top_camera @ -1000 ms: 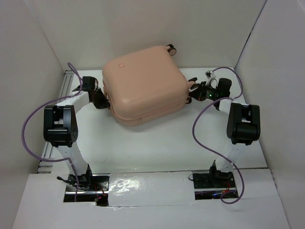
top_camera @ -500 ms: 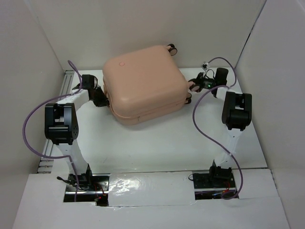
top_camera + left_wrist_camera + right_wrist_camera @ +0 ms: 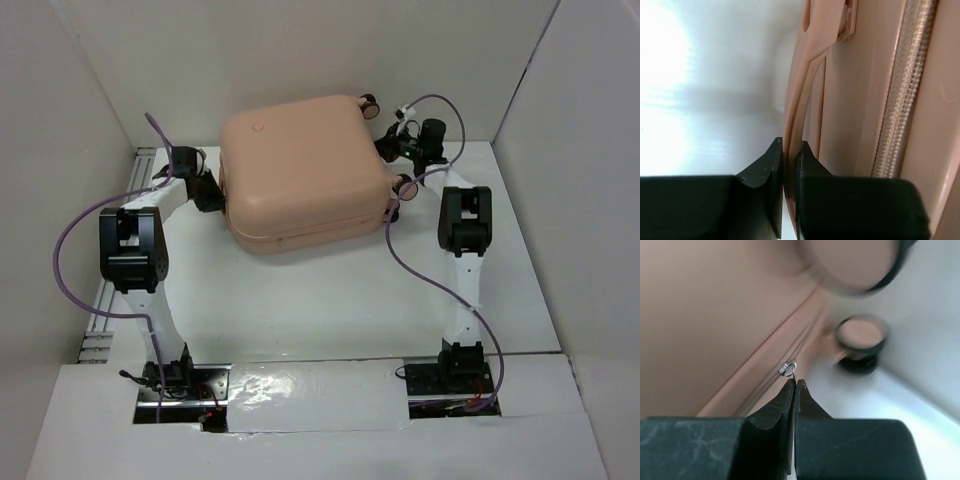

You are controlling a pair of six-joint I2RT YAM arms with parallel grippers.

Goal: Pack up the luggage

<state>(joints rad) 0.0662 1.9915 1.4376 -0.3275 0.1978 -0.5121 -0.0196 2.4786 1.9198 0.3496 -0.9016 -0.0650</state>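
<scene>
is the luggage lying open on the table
No, in the top view the luggage lies shut, its two peach shells stacked together with only the seam showing along the side.

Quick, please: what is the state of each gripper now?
Left gripper: closed on the side handle of the luggage.
Right gripper: closed on the zipper pull.

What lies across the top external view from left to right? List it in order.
left arm → left gripper, clamped on the luggage's side → luggage → right gripper, pinching the zipper pull → right arm
</scene>
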